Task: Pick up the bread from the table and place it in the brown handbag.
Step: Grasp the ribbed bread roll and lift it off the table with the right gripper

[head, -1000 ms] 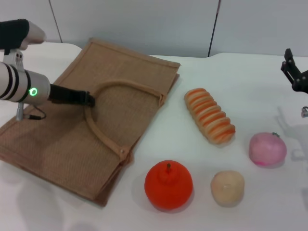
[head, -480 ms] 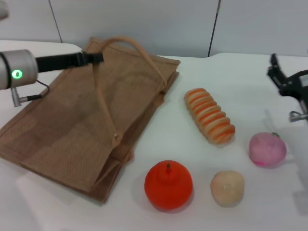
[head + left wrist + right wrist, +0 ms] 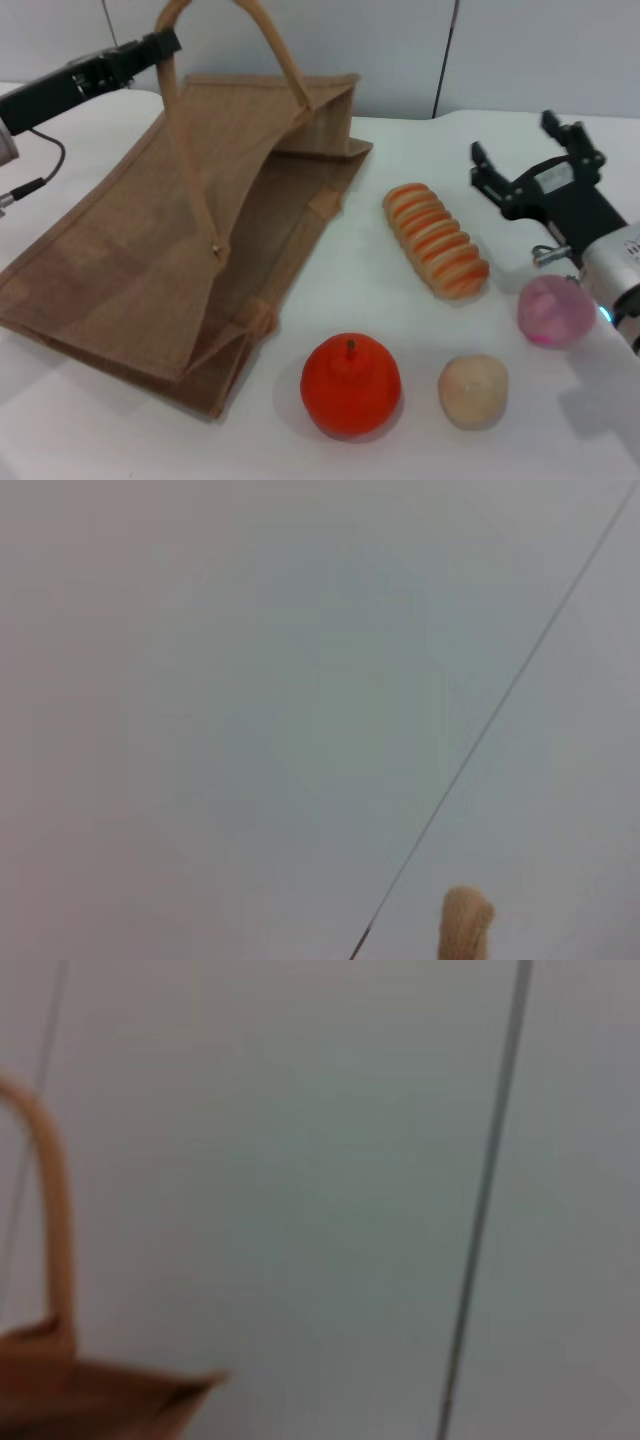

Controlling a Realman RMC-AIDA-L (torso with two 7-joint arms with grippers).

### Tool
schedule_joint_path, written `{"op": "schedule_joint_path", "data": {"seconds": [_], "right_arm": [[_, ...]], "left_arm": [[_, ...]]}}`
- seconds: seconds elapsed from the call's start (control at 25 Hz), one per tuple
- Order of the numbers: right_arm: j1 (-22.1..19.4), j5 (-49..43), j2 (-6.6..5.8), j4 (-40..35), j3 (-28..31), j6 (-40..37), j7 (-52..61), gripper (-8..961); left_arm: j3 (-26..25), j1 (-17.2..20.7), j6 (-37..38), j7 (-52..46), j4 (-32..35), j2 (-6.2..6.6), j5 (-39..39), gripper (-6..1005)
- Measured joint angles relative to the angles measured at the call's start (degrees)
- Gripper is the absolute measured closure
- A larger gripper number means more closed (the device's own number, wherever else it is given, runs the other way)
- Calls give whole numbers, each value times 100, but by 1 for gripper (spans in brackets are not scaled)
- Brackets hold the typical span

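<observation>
Bread (image 3: 436, 240) lying free on the table (image 3: 560, 440) between bag (image 3: 150, 270) and right gripper (image 3: 528, 160), fingers spread wide, nothing in them. Probably light and soft (ridges likely to give), best pinched gently across the narrow middle. Left gripper (image 3: 166, 45) clamped on the strap (image 3: 185, 130), bag mouth lifted open.

The brown handbag (image 3: 150, 260) has its upper strap handle (image 3: 262, 30) cut off by the top edge of the head view, and only a stub of the handle shows in the left wrist view. The left gripper (image 3: 165, 45) fingertips are visible against the strap. The right gripper (image 3: 530, 160) arm runs out of frame, and the handbag interior is only partly visible.
</observation>
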Motion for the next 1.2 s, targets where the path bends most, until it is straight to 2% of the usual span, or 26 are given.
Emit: {"op": "schedule_joint_path", "data": {"seconds": [0.2,0.32,0.44,0.52,0.6,0.88,1.04,1.2], "right_arm": [[90,-115,-476,-851,-187,-737,2,103],[130,-320,-771,-1446,-155,-1489,2,104],[288,-419,-1010,-1938,-140,-2386,1,104],[424,-440,-1092,-2146,-141,-2949,-11,105],[539,-440,-1102,-2194,-136,-3317,-28,105],[796,-438,-992,-2125,46,-4222,-77,107],[817,-439,-819,-1974,270,-4314,-149,108],[819,-445,-615,-1762,629,-4720,-359,109]], "left_arm": [[-6,144,330,256,31,3,-335,875],[-12,196,483,361,38,4,-456,875],[-10,265,636,433,40,2,-649,875],[-9,300,715,453,40,1,-741,875],[-8,312,752,456,40,0,-782,875],[-8,277,756,539,40,-33,-785,875],[-8,286,737,545,59,-31,-785,875],[-8,293,712,605,174,-13,-785,875]]}}
